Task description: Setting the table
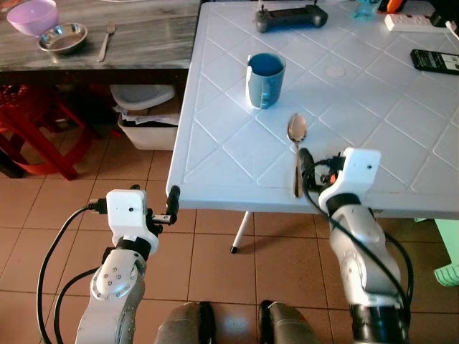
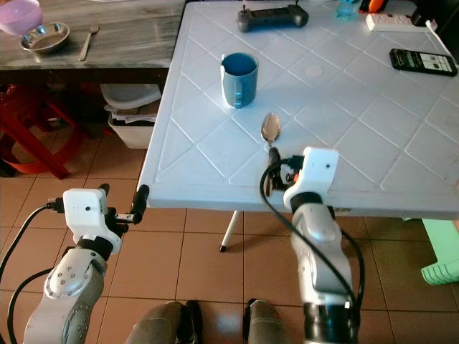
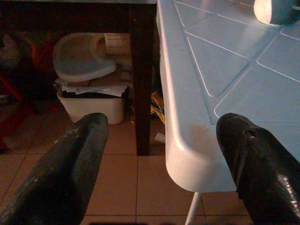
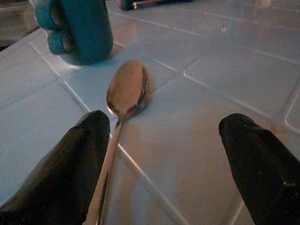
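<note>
Lots of clutter at the far end of the white plastic table — a black game controller, a white power strip and a dark remote near the right edge. Off to the left there's a dark wooden side table. Tucked under it sits a white bin stuffed with papers, and a red stool stands beside it. The floor is brown tile, and something light green pokes in at the right.
</note>
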Robot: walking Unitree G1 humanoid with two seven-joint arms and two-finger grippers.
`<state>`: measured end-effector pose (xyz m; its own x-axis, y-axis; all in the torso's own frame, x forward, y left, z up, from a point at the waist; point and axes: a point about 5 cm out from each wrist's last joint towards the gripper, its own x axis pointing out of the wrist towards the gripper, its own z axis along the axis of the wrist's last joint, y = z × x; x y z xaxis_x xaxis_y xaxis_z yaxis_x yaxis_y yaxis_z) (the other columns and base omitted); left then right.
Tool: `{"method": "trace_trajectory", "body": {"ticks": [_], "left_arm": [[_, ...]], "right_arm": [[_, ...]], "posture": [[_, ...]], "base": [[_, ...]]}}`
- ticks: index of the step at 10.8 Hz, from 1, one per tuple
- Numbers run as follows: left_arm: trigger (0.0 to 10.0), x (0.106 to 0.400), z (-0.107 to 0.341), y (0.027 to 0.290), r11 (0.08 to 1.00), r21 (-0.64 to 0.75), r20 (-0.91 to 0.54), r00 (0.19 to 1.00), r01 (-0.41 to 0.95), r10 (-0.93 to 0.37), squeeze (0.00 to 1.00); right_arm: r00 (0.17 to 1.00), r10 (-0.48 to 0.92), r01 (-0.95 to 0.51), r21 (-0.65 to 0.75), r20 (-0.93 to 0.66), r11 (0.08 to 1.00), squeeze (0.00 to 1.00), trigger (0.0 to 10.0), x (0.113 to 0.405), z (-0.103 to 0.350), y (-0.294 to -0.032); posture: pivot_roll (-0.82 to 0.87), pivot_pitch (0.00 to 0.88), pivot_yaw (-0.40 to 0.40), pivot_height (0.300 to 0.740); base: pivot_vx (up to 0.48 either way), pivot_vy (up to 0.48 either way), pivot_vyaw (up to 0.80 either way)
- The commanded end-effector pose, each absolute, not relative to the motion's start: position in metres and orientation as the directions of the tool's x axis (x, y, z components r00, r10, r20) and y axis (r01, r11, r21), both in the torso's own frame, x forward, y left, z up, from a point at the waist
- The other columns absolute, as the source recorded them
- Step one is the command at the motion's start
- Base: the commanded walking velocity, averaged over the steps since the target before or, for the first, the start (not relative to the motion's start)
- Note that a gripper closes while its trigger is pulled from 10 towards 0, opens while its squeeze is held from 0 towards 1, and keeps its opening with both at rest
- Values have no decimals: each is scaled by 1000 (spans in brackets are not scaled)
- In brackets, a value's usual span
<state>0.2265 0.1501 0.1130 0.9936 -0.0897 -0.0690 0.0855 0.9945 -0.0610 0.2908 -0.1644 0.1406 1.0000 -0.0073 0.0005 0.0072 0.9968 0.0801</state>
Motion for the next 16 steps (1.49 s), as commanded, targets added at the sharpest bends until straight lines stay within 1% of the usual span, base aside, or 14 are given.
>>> {"method": "trace_trajectory", "body": {"ticks": [1, 5, 9, 10, 11, 13, 16], "left_arm": [[10000, 224, 114, 153, 995, -59, -72, 994, 83, -88, 0], [10000, 223, 114, 151, 993, -63, -77, 991, 101, -105, 0], [10000, 223, 114, 149, 991, -68, -82, 990, 111, -116, 0], [10000, 223, 114, 149, 991, -70, -83, 990, 112, -117, 0], [10000, 222, 114, 148, 991, -73, -85, 989, 113, -119, 0], [10000, 222, 113, 148, 990, -78, -89, 988, 116, -123, 0], [10000, 220, 112, 146, 987, -92, -99, 985, 134, -143, 0]], "right_arm": [[1000, -10, 10, 88, -1, 996, 0, 10000, 293, 141, -164], [1000, 2, 0, 97, -16, 995, 0, 10000, 310, 144, -155], [993, 45, -39, 56, -112, 998, 0, 10000, 321, 135, -140], [992, 58, -51, 67, -113, 996, 0, 6078, 322, 135, -137], [987, 77, -69, 56, -140, 996, 0, 0, 324, 133, -134], [978, 91, -84, 44, -188, 995, 0, 0, 324, 129, -135], [944, 94, -89, 32, -317, 996, 0, 0, 313, 108, -148]], "posture": [[18, 173, 54, 740], [23, 177, 55, 740], [25, 183, 55, 740], [25, 184, 54, 740], [26, 185, 53, 740], [26, 187, 51, 740], [22, 190, 54, 740]], "base": [[0, 0, 0], [0, 0, 0], [0, 0, 0], [0, 0, 0], [0, 0, 0], [0, 0, 0], [0, 0, 0]]}}
